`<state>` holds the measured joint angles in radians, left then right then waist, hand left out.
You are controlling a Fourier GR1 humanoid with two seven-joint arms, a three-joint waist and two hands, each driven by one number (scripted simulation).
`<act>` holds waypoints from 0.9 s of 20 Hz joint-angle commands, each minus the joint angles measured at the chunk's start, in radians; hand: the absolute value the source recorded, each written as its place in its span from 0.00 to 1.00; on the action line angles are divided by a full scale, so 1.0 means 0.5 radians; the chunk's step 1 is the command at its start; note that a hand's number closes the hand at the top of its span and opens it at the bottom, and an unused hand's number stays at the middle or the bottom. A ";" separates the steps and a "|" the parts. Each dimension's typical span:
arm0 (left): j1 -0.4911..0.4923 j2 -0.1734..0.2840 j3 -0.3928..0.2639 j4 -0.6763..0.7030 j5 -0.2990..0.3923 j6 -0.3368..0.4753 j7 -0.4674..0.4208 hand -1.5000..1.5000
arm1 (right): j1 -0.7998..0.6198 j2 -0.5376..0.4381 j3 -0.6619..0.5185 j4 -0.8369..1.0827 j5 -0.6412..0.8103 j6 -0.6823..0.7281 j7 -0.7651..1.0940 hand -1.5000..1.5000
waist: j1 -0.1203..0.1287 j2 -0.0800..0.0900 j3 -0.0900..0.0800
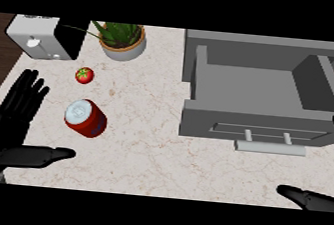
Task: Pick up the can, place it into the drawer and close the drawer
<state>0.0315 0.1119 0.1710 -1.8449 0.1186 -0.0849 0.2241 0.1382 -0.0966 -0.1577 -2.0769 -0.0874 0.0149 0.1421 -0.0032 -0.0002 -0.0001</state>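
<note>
Black and spread flat, my left hand (10, 121) rests at the near left edge, fingers straight, holding nothing. Just right of it the red can (85, 118) stands upright on the marble counter (152, 148), not yet grasped. Beyond it sit a tomato (84, 75), a potted plant (122, 40) and a toaster (47, 39). My right hand (326, 193) rests released at the near right. Far right, the grey drawer (256, 100) stands pulled out, nothing in it; every step remains.
</note>
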 commanded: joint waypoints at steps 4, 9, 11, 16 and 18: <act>0.137 -0.047 0.003 0.353 -0.098 -0.069 -0.397 0.00 | 0.035 0.036 0.043 -0.121 0.085 -0.020 0.068 0.00 | 0.004 0.000 -0.001; 0.065 -0.063 -0.002 0.615 -0.184 -0.026 -0.587 0.00 | 0.034 -0.026 -0.093 -0.196 -0.069 0.055 0.171 0.00 | 0.001 0.000 0.000; 0.039 -0.090 -0.011 0.634 -0.235 0.065 -0.564 0.00 | 0.158 0.026 -0.114 -0.094 -0.072 0.138 -0.106 0.00 | 0.000 -0.001 0.000; -0.104 -0.022 0.122 1.094 -0.203 0.054 -0.854 0.00 | 0.029 0.029 -0.118 -0.075 -0.028 0.073 0.013 0.00 | 0.002 0.001 0.000; -0.119 -0.019 0.092 1.186 -0.226 0.036 -0.872 0.00 | 0.099 0.008 -0.111 -0.347 -0.062 0.077 0.219 0.00 | -0.002 0.000 -0.001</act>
<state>0.0000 0.0757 0.1981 -1.3565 0.0000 -0.0459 -0.1647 0.1826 -0.0938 -0.2172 -2.1787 -0.1226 0.0581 0.1917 -0.0043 0.0000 -0.0001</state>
